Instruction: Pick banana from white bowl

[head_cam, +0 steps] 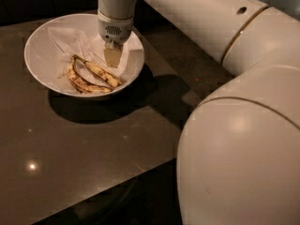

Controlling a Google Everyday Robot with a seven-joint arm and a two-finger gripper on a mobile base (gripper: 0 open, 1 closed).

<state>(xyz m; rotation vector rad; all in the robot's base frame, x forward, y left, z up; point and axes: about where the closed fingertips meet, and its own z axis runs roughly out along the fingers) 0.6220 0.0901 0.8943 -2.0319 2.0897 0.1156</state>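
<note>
My gripper (112, 56) hangs pointing down inside the bowl (29, 55), toward its 3 o'clock side. Whether it is apart or together I cannot tell. The banana (101, 72) lies on the paper (63, 39), just beside my gripper at its 7 o'clock, with its thin stem pointing to 10 o'clock. A curved banana (82, 84) lies along its 7 o'clock side. The bowl sits on a dark table (93, 149).

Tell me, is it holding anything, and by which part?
Nothing, apparently: the gripper hangs above the wide white bowl; the paler straight banana and the curved browner banana lie inside.
</note>
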